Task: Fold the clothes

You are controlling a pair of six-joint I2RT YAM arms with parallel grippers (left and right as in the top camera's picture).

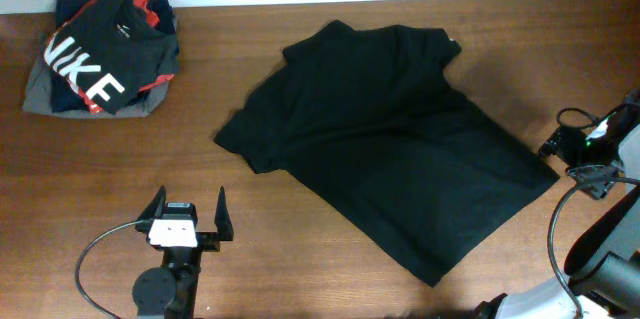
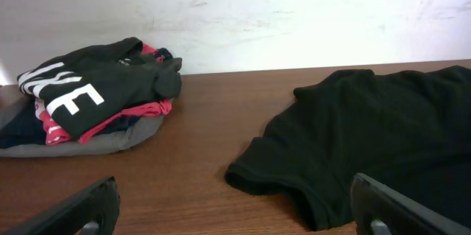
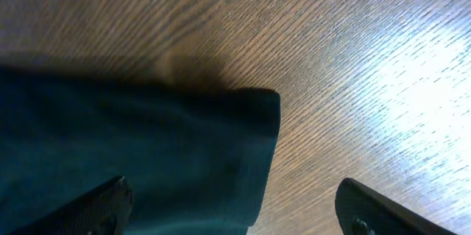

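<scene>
The black T-shirt [image 1: 390, 149] lies spread flat and diagonal on the wooden table [image 1: 200, 79], collar toward the back, hem toward the front right. My left gripper [image 1: 190, 209] is open and empty, in front of the shirt's left sleeve [image 2: 294, 176] and apart from it; the left wrist view shows its fingers [image 2: 235, 216] wide apart. My right gripper [image 1: 553, 147] hovers at the shirt's right hem corner [image 3: 250, 117]. It is open [image 3: 235, 209], one finger above the fabric and one above bare wood.
A pile of clothes sits at the back left: a black-and-red garment with white NIKE letters [image 1: 100, 54] on top of a grey folded garment [image 1: 40, 94]; both also show in the left wrist view [image 2: 81, 95]. A white wall runs behind the table. Cables hang by the right arm [image 1: 600, 174].
</scene>
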